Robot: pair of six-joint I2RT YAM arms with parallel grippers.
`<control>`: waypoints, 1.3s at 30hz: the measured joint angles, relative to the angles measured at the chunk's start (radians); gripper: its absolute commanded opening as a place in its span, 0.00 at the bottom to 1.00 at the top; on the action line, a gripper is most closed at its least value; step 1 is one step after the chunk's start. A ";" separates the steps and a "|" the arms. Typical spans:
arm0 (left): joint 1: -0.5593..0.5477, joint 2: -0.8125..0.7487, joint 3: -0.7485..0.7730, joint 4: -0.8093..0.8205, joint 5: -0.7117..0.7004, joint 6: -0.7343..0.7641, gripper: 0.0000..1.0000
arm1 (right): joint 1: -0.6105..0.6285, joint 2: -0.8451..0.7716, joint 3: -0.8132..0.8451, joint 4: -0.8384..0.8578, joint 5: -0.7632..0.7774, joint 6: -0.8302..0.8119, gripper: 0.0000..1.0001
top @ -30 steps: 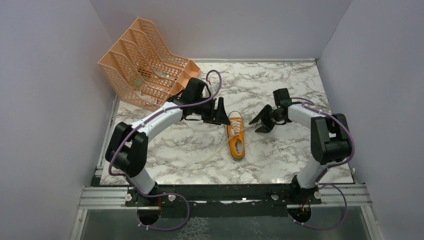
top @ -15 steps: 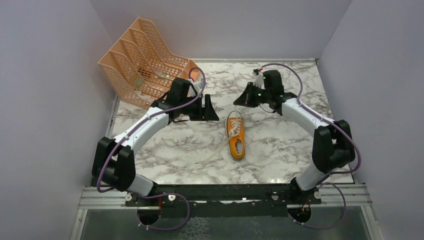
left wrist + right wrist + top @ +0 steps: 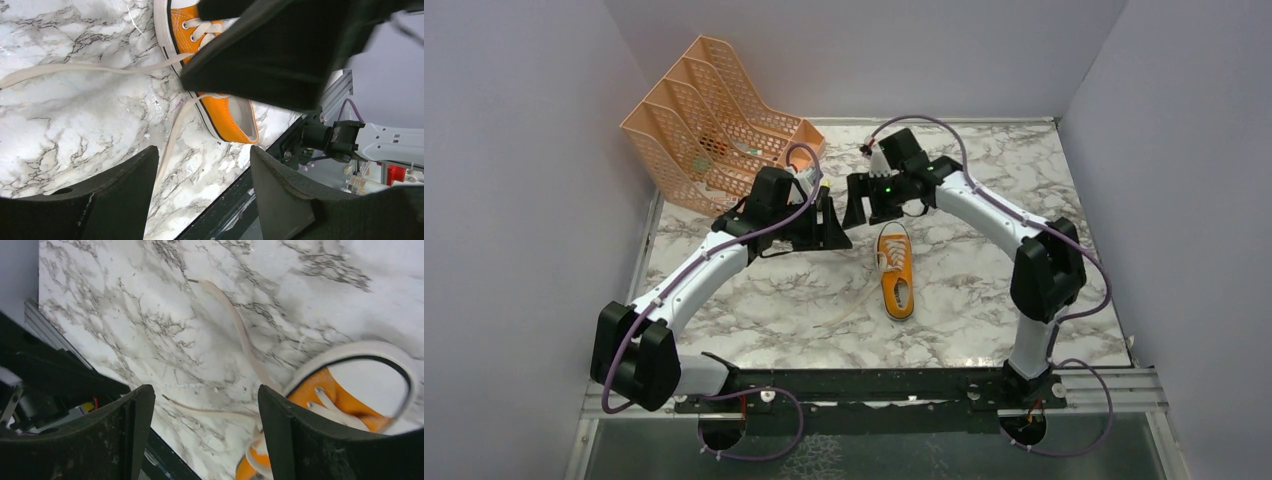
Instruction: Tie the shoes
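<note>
The orange sneaker (image 3: 895, 268) lies on the marble table, toe away from the arms, heel opening near. Its long white laces (image 3: 856, 303) are loose and trail to the near left. My left gripper (image 3: 834, 224) hovers just left of the toe, open and empty. My right gripper (image 3: 862, 206) hovers just beyond the toe, close to the left one, also open and empty. The left wrist view shows the sneaker (image 3: 226, 116) and a lace (image 3: 95, 67) beyond my open left gripper (image 3: 204, 186). The right wrist view shows the sneaker (image 3: 344, 394) and a lace (image 3: 236, 326) past my open right gripper (image 3: 202, 426).
An orange mesh file rack (image 3: 714, 125) stands at the back left, close behind the left arm. The right gripper's black body (image 3: 280, 50) fills the upper part of the left wrist view. The table's front rail (image 3: 874, 382) runs along the near edge.
The right arm has swung from the right of the sneaker round to beyond its toe. The left gripper has drawn back a little to the left. The sneaker has not moved.
</note>
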 measured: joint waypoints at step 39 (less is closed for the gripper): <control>0.073 -0.171 0.019 -0.170 -0.240 0.071 0.86 | 0.370 0.100 -0.182 -0.254 0.524 1.043 0.04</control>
